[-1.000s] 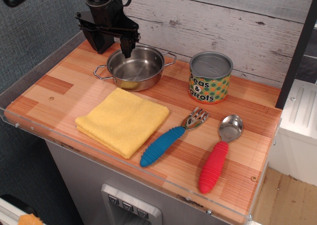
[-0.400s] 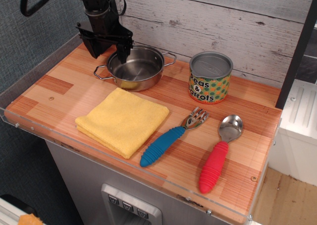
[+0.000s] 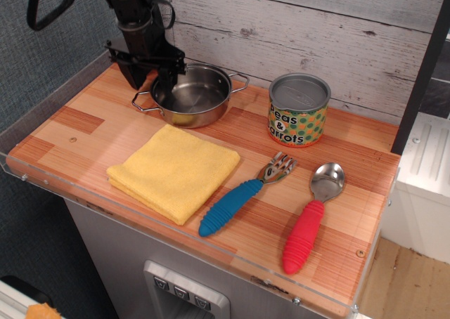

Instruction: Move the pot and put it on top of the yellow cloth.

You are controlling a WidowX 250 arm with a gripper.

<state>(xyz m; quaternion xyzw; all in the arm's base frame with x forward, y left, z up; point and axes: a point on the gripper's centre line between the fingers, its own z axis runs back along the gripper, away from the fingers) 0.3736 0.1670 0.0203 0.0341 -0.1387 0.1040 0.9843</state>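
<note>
A thin-rim pinch could slip and tip the pot (image 3: 191, 96) on lifting, dropping it short of the yellow cloth (image 3: 174, 170), which lies just in front of the pot. The arm reaches down from above, its gripper (image 3: 149, 76) at the pot's left rim, fingers apart, straddling the wall.

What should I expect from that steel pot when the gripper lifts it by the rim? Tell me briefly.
The pot looks thin-walled and empty, so probably light. Its polished steel may be slippery in the gripper, which sits at the left rim, off-centre, so the pot could tilt toward the far side. Its wide flat base should settle steadily on the yellow cloth, though the soft fabric may bunch.
</note>
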